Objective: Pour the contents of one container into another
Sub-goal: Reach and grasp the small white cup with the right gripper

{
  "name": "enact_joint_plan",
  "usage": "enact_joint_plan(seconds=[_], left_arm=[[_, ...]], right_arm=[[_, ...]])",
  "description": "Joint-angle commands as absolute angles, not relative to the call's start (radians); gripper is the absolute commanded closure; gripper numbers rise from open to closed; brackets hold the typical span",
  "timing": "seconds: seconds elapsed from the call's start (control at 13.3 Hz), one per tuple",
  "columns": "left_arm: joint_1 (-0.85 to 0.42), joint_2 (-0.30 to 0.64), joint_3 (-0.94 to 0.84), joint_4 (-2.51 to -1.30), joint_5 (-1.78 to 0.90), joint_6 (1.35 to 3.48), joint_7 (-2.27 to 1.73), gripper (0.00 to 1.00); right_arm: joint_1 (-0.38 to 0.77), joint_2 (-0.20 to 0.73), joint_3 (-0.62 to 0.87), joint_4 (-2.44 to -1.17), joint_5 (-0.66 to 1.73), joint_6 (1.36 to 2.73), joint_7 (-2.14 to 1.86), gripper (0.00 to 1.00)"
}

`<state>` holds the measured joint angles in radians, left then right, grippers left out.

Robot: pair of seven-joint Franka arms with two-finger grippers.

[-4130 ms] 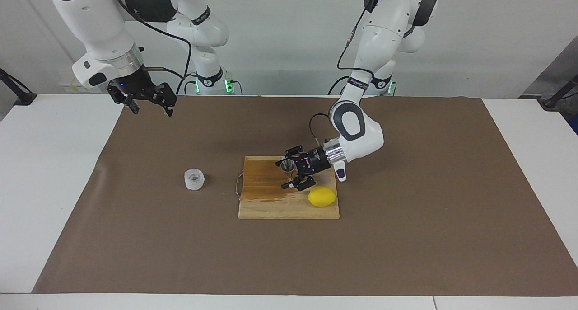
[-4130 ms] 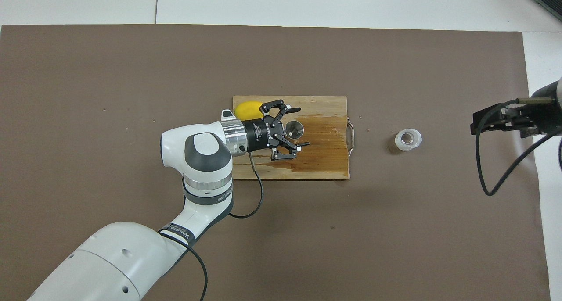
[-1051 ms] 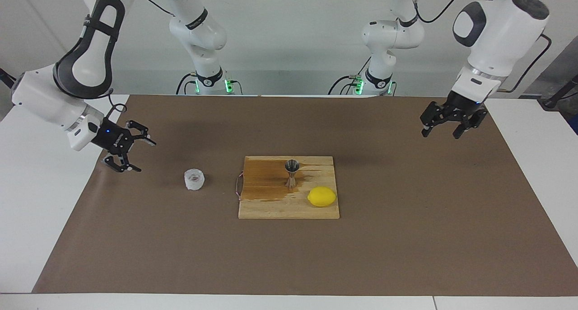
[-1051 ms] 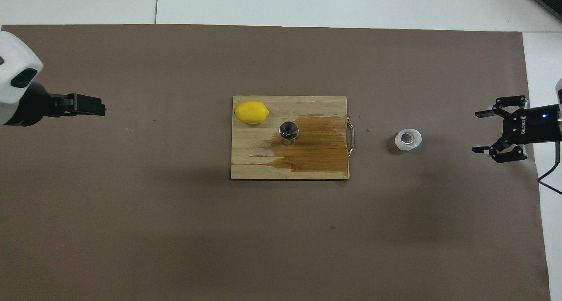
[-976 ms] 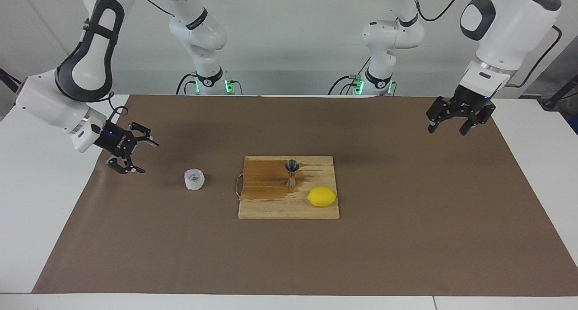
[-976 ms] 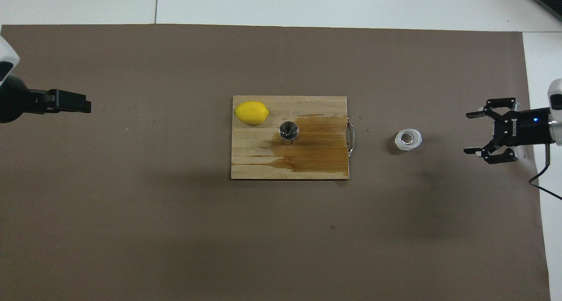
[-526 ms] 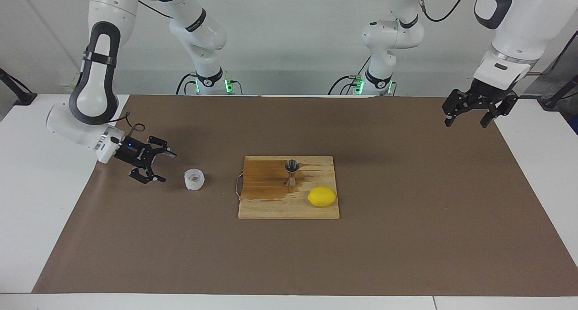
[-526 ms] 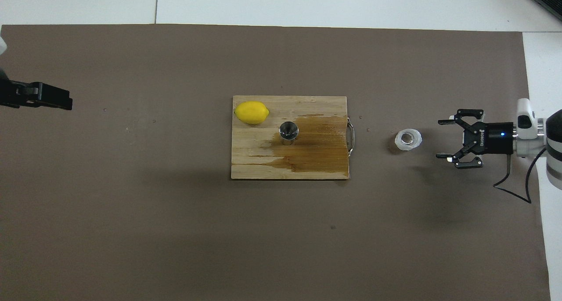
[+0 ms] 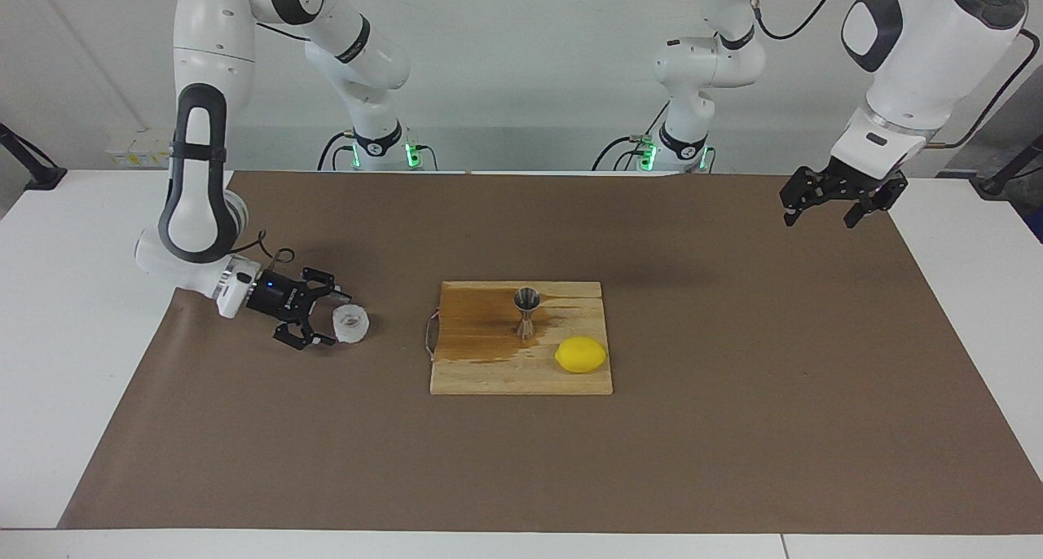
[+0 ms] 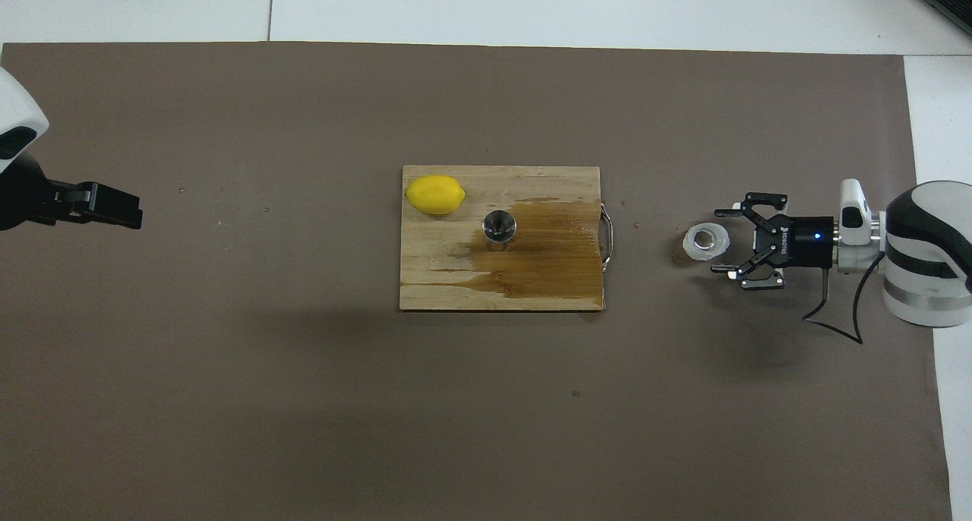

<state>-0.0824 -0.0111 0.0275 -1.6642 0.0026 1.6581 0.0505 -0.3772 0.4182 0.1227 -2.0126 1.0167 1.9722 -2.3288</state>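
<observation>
The translucent whitish cup [image 9: 350, 324] stands on the brown mat toward the right arm's end, also in the overhead view [image 10: 706, 240]. My right gripper [image 9: 329, 318] is open and low at the cup's side, its fingertips reaching either side of the cup's edge [image 10: 720, 242]. The steel jigger [image 9: 526, 310] stands upright on the wooden board [image 9: 489, 376], also in the overhead view [image 10: 499, 226]. My left gripper [image 9: 823, 209] is open and empty, raised over the mat at the left arm's end [image 10: 135, 208].
A yellow lemon [image 9: 580, 354] lies on the board beside the jigger, also in the overhead view [image 10: 434, 194]. A dark wet stain [image 10: 554, 240] covers the part of the board [image 10: 433, 285] toward the cup. A metal handle [image 10: 607, 236] sticks out of the board toward the cup.
My left gripper let go of the jigger and withdrew to the left arm's end. My right gripper came down and moved across the mat up to the cup.
</observation>
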Motion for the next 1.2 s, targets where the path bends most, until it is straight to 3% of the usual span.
enact_joint_plan(seconds=[0.0, 0.15, 0.3, 0.38, 0.45, 0.75, 1.13], left_arm=[[-0.071, -0.051, 0.026, -1.707, 0.002, 1.658, 0.054, 0.00], [-0.071, -0.052, 0.026, -1.709, 0.002, 1.649, 0.055, 0.00], [-0.071, -0.058, 0.026, -1.715, 0.002, 1.625, 0.051, 0.00], [-0.071, -0.058, 0.026, -1.717, 0.003, 1.605, 0.049, 0.00], [-0.071, -0.061, 0.026, -1.717, 0.003, 1.603, 0.049, 0.00], [-0.072, -0.060, 0.026, -1.712, 0.003, 1.615, 0.051, 0.00], [-0.072, -0.060, 0.026, -1.710, 0.003, 1.615, 0.052, 0.00]], right_arm=[[-0.347, 0.400, 0.126, -2.045, 1.046, 2.045, -2.376, 0.00], [-0.336, 0.400, 0.126, -2.046, 1.042, 2.052, -2.378, 0.03], [-0.336, 0.402, 0.126, -2.046, 1.031, 2.071, -2.381, 0.50], [-0.336, 0.402, 0.126, -2.043, 1.031, 2.071, -2.381, 0.67], [-0.336, 0.403, 0.127, -2.037, 1.031, 2.071, -2.381, 0.76], [-0.315, 0.393, 0.137, -2.003, 1.034, 2.071, -2.358, 0.85], [-0.169, 0.250, 0.135, -1.991, 0.971, 2.134, -2.052, 0.84]])
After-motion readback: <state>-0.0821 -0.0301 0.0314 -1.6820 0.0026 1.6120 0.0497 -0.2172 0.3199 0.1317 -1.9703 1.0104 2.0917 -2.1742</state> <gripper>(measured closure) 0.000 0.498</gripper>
